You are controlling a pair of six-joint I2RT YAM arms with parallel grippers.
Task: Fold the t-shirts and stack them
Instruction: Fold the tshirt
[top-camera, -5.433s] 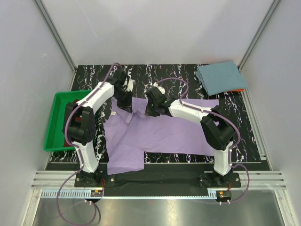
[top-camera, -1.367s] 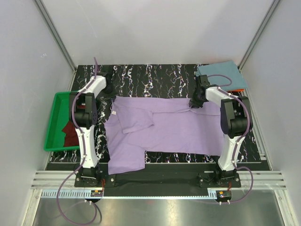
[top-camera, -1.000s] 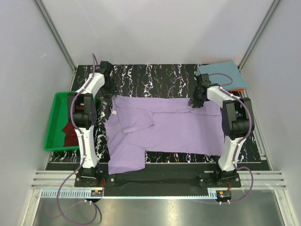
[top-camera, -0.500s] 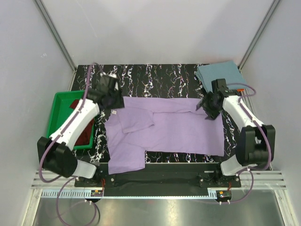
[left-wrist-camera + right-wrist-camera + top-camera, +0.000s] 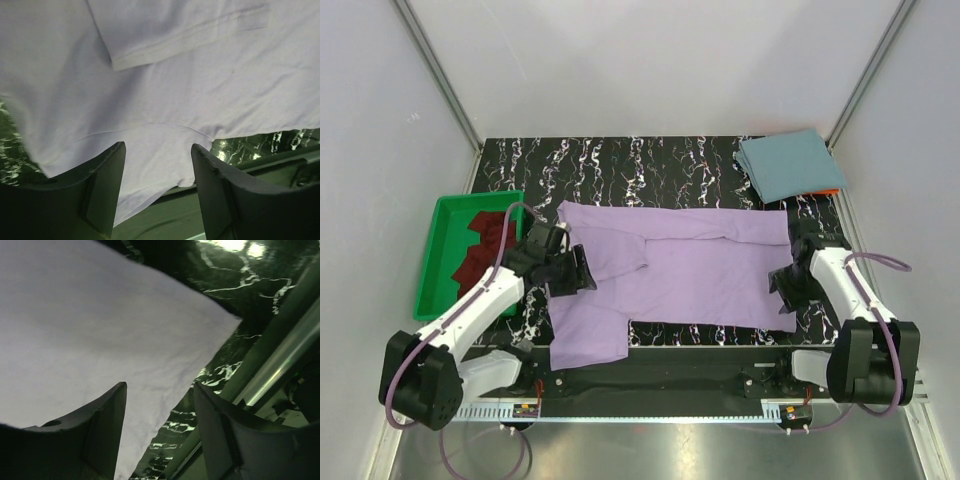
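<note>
left end effector (image 5: 570,272) released above near-left sleeve of lavender t-shirt (image 5: 690,270) | right end effector (image 5: 785,285) released at its near-right hem corner | risk: uneven pinches skew the fold; sleeve at worktop (image 5: 650,160) near edge may drag | maroon t-shirt (image 5: 485,245) in green tray (image 5: 435,260), left edge | teal-blue t-shirt (image 5: 785,165), far-right corner

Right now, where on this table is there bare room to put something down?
The far strip of table, between the purple shirt and the table's far edge, left of the teal shirt, is bare. The purple shirt covers the middle. The tray and left end effector crowd the left side.
</note>
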